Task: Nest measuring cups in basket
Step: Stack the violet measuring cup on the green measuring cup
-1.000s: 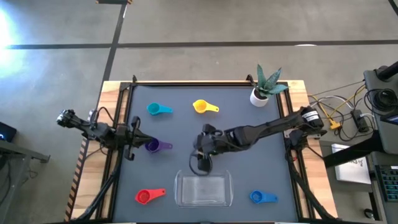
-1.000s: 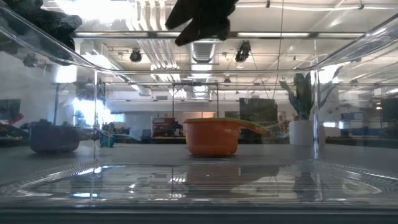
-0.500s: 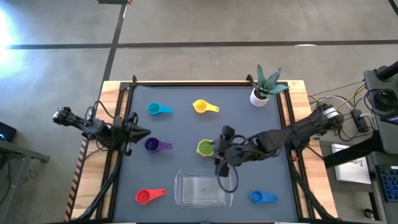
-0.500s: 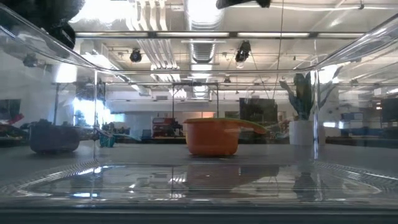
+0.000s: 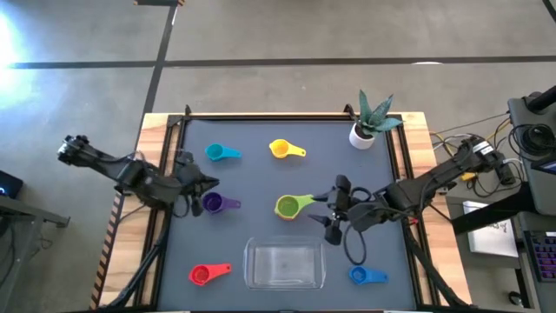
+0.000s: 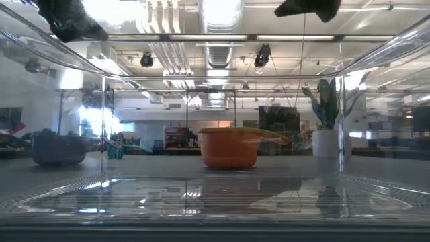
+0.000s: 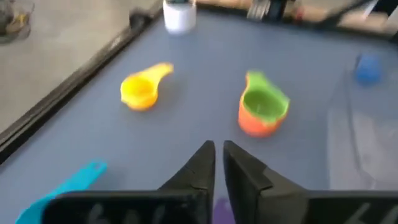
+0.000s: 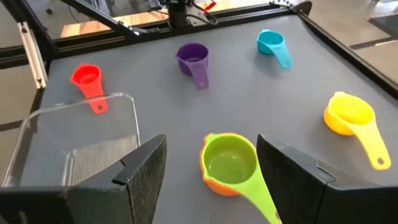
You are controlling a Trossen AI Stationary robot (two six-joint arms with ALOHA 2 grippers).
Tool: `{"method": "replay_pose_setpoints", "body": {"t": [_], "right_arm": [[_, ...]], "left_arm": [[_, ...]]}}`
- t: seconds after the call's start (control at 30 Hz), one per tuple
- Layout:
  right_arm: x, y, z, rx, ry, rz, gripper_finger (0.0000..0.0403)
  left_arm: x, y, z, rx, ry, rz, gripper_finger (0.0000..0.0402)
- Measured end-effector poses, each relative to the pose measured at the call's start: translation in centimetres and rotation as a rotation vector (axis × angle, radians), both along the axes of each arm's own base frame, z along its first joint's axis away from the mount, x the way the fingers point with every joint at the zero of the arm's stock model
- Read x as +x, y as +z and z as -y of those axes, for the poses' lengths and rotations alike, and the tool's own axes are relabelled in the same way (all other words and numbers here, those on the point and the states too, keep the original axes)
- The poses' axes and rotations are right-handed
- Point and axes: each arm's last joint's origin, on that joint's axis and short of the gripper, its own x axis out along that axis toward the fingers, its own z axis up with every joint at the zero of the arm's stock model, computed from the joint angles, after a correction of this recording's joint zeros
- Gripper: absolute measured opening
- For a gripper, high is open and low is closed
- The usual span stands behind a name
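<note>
A green cup (image 5: 287, 207) sits nested in an orange cup (image 6: 228, 153) at the table's middle, its handle pointing right. My right gripper (image 5: 329, 211) is open, just right of that handle; in the right wrist view (image 8: 211, 142) its fingers stand wide on either side of the pair, touching neither. My left gripper (image 5: 208, 183) is shut, hovering just beyond the purple cup (image 5: 214, 203). The clear basket (image 5: 283, 265) rests on the near part of the table. Teal (image 5: 218, 152), yellow (image 5: 282, 149), red (image 5: 205, 274) and blue (image 5: 363, 276) cups lie singly on the mat.
A white plant pot (image 5: 362, 132) stands at the far right corner. The basket's clear walls (image 6: 376, 54) frame the low view, and both grippers show dark above them. Open grey mat lies between the cups.
My right gripper has drawn back from above the orange cup toward the table's right edge, uncovering the green cup nested inside it. My left gripper has edged toward the table's middle, close to the purple cup.
</note>
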Motion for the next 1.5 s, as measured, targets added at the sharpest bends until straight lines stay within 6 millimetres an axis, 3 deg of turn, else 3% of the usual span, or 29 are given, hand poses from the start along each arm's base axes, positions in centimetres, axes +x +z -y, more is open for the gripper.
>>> {"method": "replay_pose_setpoints", "body": {"t": [0.2, 0.37, 0.47, 0.83, 1.03, 1.2, 1.4, 1.5], "right_arm": [[-0.9, -1.3, 0.4, 0.021, -0.022, -0.004, 0.0237], [-1.0, -1.9, 0.5, 0.024, -0.028, -0.019, 0.0237], [-1.0, -1.9, 0.5, 0.023, -0.027, -0.019, 0.0237], [-0.9, -1.5, 0.4, 0.029, -0.024, -0.008, 0.0237], [-0.9, -1.6, 0.4, 0.027, -0.025, -0.011, 0.0237], [-0.9, -1.6, 0.4, 0.026, -0.025, -0.012, 0.0237], [-0.9, -1.6, 0.5, 0.026, -0.027, -0.012, 0.0237], [-0.9, -1.6, 0.4, 0.026, -0.027, -0.012, 0.0237]], "left_arm": [[1.9, -0.6, 0.9, 0.000, 0.014, -0.223, 0.0106], [3.2, -2.4, 1.0, -0.096, -0.017, -0.399, 0.0184], [3.7, -3.9, 0.6, -0.155, -0.023, -0.490, 0.0210], [2.7, -7.1, -1.9, -0.227, 0.062, -0.588, 0.0205], [2.3, -8.4, -2.1, -0.272, 0.044, -0.630, 0.0207], [2.4, -8.0, -2.7, -0.122, 0.133, -0.621, 0.0208], [3.6, -6.2, -2.4, -0.237, 0.126, -0.570, 0.0208], [4.1, -6.2, -2.4, -0.274, 0.110, -0.590, 0.0208]]}}
